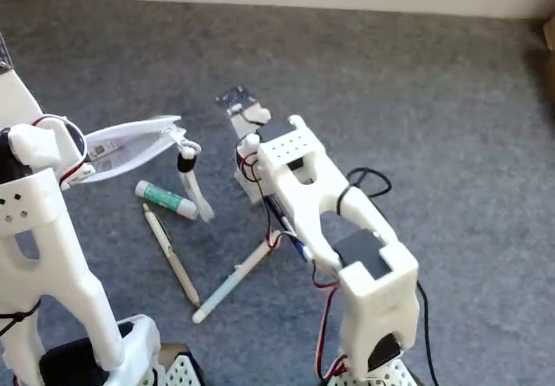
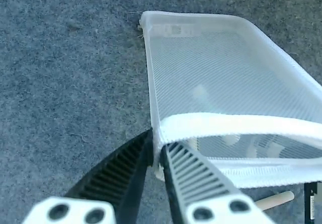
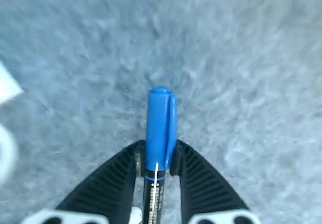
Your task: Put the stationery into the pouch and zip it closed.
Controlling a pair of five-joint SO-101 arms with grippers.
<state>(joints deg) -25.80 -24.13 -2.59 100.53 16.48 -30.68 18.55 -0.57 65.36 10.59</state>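
a: so, how far along are we?
b: early, i'd say. the left claw [image 2: 156, 156] is clenched on the rim of the pouch [image 2: 216, 73], and the pouch's mouth gapes upward.
a: and that other one?
b: the right claw [image 3: 160, 158] is grasping a blue pen [image 3: 161, 123], with the cap end sticking out past the fingertips. it hangs over the grey carpet [image 1: 416, 100], near the pouch's mouth but not in it.
a: anything inside yet?
b: hard to tell. pale shapes show through the mesh, but they may lie under it rather than in it.
a: what's left outside?
b: three things on the carpet between the arms. a glue stick [image 1: 166, 199], a tan pen [image 1: 172, 256] just beside it, and a pale pen [image 1: 230, 284] nearer the right arm's base.
a: so most of the job remains.
b: by my reckoning, yes. the blue pen goes in, then those three, and the zip is not yet drawn.
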